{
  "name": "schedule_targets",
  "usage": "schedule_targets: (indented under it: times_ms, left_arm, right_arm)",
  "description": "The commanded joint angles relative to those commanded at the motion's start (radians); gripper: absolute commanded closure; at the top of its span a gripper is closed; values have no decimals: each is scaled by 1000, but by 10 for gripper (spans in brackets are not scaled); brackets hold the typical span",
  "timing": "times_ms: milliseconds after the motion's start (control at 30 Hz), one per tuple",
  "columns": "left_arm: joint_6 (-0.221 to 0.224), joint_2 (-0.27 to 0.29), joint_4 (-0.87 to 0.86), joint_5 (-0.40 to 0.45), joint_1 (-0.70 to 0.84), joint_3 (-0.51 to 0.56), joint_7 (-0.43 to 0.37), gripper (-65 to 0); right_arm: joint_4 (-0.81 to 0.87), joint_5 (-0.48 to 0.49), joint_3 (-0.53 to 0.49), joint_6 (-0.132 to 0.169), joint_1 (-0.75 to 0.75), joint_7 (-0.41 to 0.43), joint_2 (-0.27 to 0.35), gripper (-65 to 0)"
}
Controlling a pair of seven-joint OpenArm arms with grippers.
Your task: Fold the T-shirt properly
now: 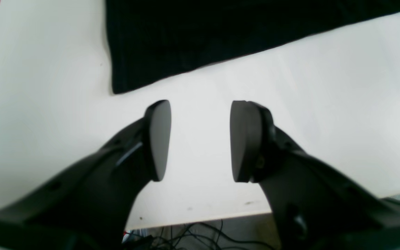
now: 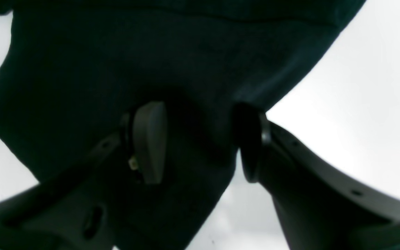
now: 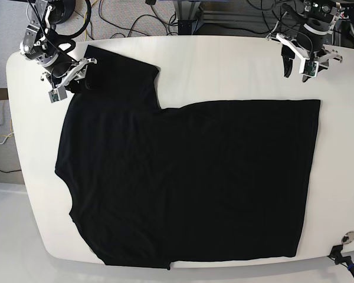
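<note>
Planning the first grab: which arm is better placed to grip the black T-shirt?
Probably the right. The right gripper hangs open over the soft black short-sleeved T-shirt sleeve, fabric between its fingers. The left gripper is open above bare white table, beside the hem corner.

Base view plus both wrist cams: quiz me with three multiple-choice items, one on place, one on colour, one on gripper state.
1. Where is the left gripper?
A. Over bare table near the shirt's corner
B. On the collar
C. Off the table

2. What colour is the shirt?
A. White
B. Black
C. Red

3. How does the right gripper stand?
A. Shut on fabric
B. Out of view
C. Open over the sleeve

Answers:
A: the left gripper hangs over the smooth white table, short of the large plain black T-shirt.
B: the soft fabric is plain black.
C: the right gripper shows a wide gap, with sleeve cloth beneath.
</note>
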Motion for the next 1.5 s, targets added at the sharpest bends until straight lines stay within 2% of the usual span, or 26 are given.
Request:
schedule_targets:
  times_ms: [133,333,567,600,733,833,967,1033,1133,1267,1367,1500]
  left_arm:
    - [0,-1,0,-5,-25,-1,10,-261]
    - [-1,-1,4,-47,-71,2,35,-253]
    - [-4,-6,-7,-56,-121,-12,78,-253]
    - [-12,0,3,-55,-105,-6,55,-253]
    - [-5,1,-4,-52,-173,-6,77,-253]
    - [-18,-16,-23,-63,-227,-38,105,-242]
    - [-54,-109,-92,-116,-309,-183,164,-234]
    - [-89,-155,-158,-165,-340,-259,191,-236]
    - [-161,-198,-277,-276,-386,-379,219,-244]
    - [-207,-240,-493,-435,-466,-532,268,-250]
    - [-229,-282,-677,-498,-531,-584,281,-253]
    - [-271,-350,-885,-526,-623,-583,274,-255]
  right_arm:
    - [0,0,-11,0,-1,-20,-3,-255]
    - [5,-19,-29,0,-7,-35,-12,0]
    - [42,-60,-24,0,-3,-30,-22,0]
    - [3,-27,-31,0,-15,-22,-17,0]
    - [6,-32,-33,0,-14,-14,-17,0]
    - [6,-24,-29,0,-11,-11,-18,0]
    - [5,-22,-29,0,-13,-8,-15,0]
    - [4,-22,-30,0,-14,-6,-15,0]
    - [6,-24,-28,0,-15,-9,-17,0]
    - [9,-26,-29,0,-18,-7,-17,0]
    - [9,-22,-30,0,-20,-9,-17,0]
    - [11,-24,-30,0,-20,-12,-17,0]
